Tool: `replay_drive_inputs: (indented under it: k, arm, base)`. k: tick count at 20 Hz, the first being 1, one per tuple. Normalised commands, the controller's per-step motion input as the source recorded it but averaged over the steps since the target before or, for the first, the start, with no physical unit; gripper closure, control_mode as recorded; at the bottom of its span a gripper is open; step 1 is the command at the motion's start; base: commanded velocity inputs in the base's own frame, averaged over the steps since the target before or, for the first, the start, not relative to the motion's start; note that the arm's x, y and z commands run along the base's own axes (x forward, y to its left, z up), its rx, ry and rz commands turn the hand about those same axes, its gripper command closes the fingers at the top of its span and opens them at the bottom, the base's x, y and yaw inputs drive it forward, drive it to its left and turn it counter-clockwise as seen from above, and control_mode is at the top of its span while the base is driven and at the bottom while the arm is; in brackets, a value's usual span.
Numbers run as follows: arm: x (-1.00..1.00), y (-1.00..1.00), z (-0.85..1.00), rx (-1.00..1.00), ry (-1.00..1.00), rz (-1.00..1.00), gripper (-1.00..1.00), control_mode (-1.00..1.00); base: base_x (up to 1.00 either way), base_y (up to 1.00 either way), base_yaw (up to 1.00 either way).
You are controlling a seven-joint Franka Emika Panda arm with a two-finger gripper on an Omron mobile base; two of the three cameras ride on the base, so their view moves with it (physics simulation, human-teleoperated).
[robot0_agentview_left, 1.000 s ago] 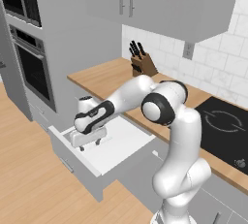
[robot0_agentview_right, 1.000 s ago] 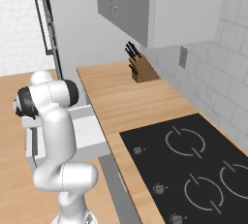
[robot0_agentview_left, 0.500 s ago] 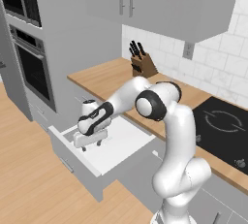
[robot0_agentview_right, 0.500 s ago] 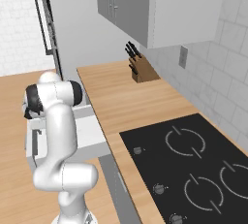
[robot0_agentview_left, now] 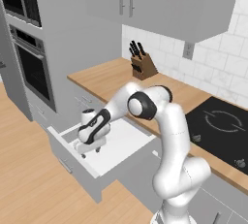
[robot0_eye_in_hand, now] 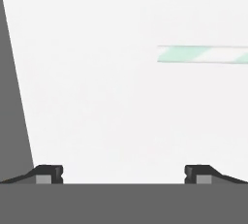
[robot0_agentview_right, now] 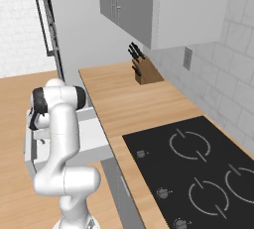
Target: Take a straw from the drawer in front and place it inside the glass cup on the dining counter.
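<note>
The gripper (robot0_agentview_left: 88,151) is held low inside the open drawer (robot0_agentview_left: 118,143), pointing down at its white floor, with the jaws spread wide and nothing between them. In the hand view the two dark fingertips (robot0_eye_in_hand: 48,173) are seen far apart at the bottom, and the straw (robot0_eye_in_hand: 203,54) is seen lying flat on the drawer floor, ahead of the tips and off toward the right-hand one, with its far end cut off by the edge of the view.

The step in hand is judged to be the approach for the pick. For a clean grasp, the hand should be shifted so that the straw is centred between the tips, and the jaws should be closed across its width, not along its length. The descent should be stopped just short of the floor, so that the tips are not jammed.

The straw is seen as a slim, straight tube, striped diagonally in pale green and white. It is expected to be light and easily rolled or crushed.
</note>
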Motion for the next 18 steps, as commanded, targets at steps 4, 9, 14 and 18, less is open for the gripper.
replay_drive_inputs:
  k: [4, 9, 14, 18]
  arm:
    - [-0.56, 0.62, -0.05, 0.02, -0.01, 0.07, -1.0, -1.0]
    - [-0.81, 0.79, 0.18, 0.02, -0.09, 0.05, -1.0, -1.0]
    - [-0.01, 0.12, 0.31, 0.0, -0.2, 0.02, -1.0, -1.0]
    - [0.64, -0.09, 0.02, -0.03, -0.13, 0.04, -1.0, -1.0]
  base:
    - [0.0, 0.0, 0.0]
    - [0.0, 0.0, 0.0]
    - [0.0, 0.0, 0.0]
    - [0.0, 0.0, 0.0]
